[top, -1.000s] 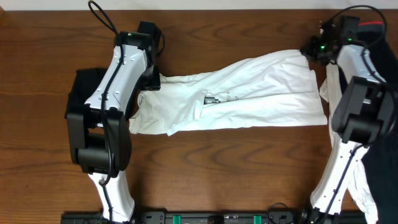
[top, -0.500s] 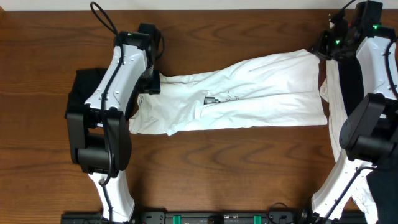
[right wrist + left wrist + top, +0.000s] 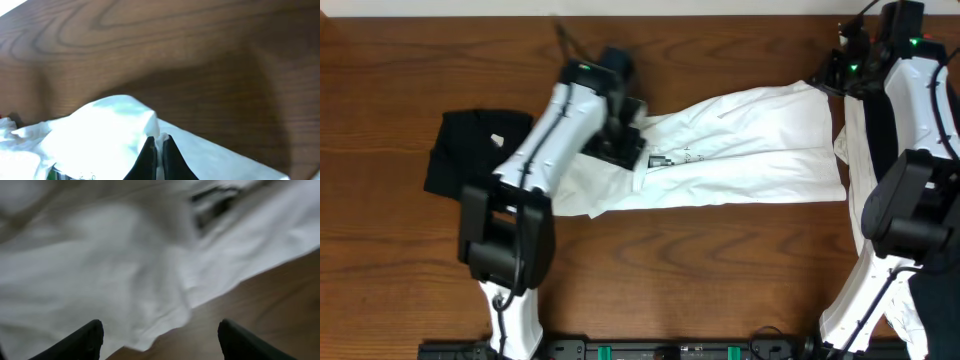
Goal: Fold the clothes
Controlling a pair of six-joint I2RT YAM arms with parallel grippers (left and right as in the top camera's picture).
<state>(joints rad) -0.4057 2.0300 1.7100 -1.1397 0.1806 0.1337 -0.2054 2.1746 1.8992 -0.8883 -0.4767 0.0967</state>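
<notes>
Starting at the left, a black garment [image 3: 470,150] lies crumpled on the wooden surface [image 3: 720,270], apart from both arms. Just to its right, the left gripper [image 3: 161,330] hovers over the left end of the white T-shirt [image 3: 750,140]. Its jaws stand wide with nothing between them; the blurred wrist view shows only rumpled cloth and a strip of wood below. The shirt stretches across the middle of the surface in a long, partly gathered band, with its small dark logo [image 3: 663,159] just right of the left arm. At the far upper right corner, the right gripper [image 3: 160,150] has its jaws pressed together, apparently pinching a bunched fold of the shirt's edge. More white cloth [image 3: 855,215] hangs beside the right arm; whether it is a separate garment is unclear.

The shirt looks light, thin and entirely limp, so it should drape, wrinkle and drag along the wood rather than hold any shape. A pinch on a hem or corner, taking as few layers as possible, seems the safest hold. Grabbing mid-panel would likely bunch the fabric, and one-sided pulling would skew the fold.
</notes>
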